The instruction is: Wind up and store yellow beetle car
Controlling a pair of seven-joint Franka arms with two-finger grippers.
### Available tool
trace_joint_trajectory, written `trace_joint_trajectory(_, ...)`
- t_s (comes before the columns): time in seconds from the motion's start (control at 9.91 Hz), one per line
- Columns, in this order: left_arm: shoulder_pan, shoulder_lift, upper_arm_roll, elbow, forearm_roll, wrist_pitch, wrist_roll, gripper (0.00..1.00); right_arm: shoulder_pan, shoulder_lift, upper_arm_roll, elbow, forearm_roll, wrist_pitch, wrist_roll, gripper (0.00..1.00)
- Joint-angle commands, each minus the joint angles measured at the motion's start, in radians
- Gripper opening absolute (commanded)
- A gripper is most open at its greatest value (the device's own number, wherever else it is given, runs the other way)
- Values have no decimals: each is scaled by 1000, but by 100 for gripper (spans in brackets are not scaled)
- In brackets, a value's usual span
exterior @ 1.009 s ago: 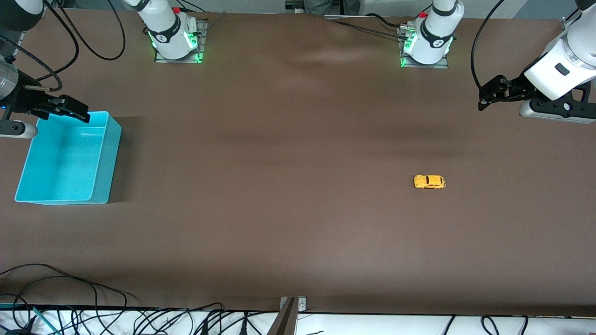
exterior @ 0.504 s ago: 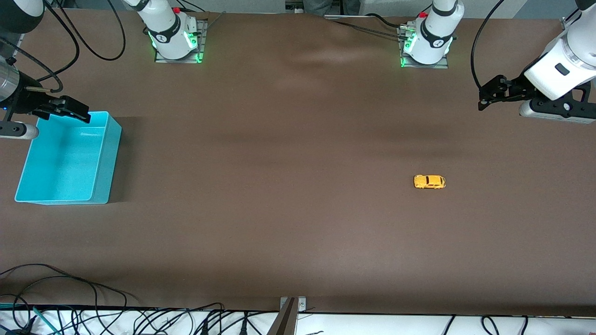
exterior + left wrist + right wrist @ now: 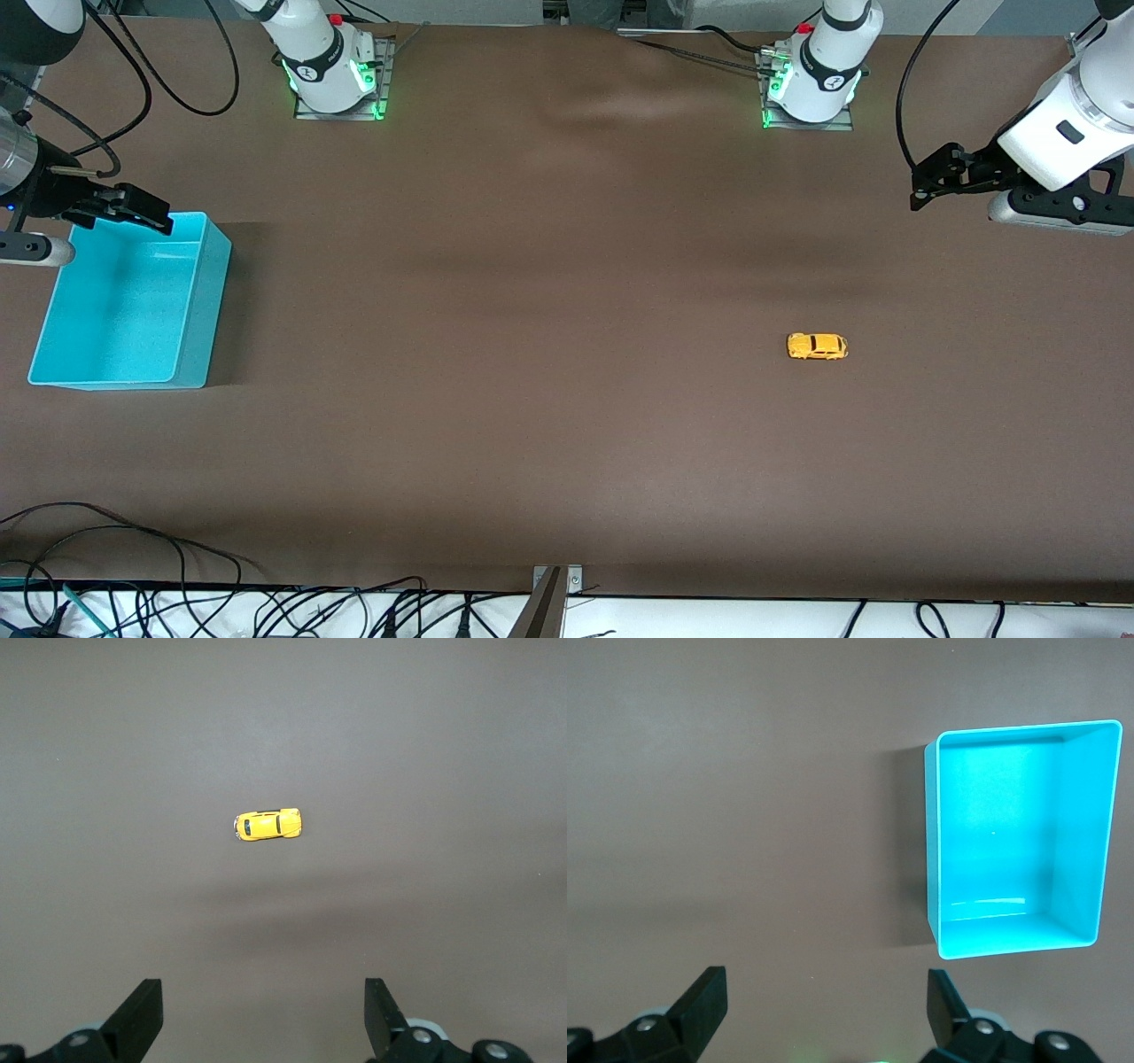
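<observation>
Too small in the front view to show windows, wheels or any winding key on the yellow beetle car (image 3: 817, 346), but its windows show in the left wrist view. Cut off by the picture's edge in both wrist views: only the finger ends of the left gripper (image 3: 263, 1014) and the right gripper (image 3: 826, 1005). Partly covered in the front view by the right gripper: one corner of the turquoise bin (image 3: 197, 341).

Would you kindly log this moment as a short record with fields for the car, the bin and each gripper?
car: yellow beetle car on its wheels on the table, toward the left arm's end, untouched
bin: turquoise bin at the right arm's end, nothing in it
left gripper: open, in the air over bare table, waiting
right gripper: open, in the air over bare table beside the bin
</observation>
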Motion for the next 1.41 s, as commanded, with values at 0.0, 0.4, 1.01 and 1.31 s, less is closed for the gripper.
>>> trace_joint_trajectory(0.0,2,-6,4,4,-14,-8,-10,100,0,-6,1,1,-15,1,13,100)
trace_joint_trajectory(0.4,0,-6,1,4,1,-8,-10,100,0,-6,-1,1,-15,1,13,100)
trace_joint_trajectory(1.01,0,-2,1,6,3,-8,-7,100,-1,-4,-2,-10,-16,11,11,100)
trace_joint_trajectory(1.31,5,3,4,4,1,-8,0,100,-1,-4,-2,-13,-16,11,10,100)
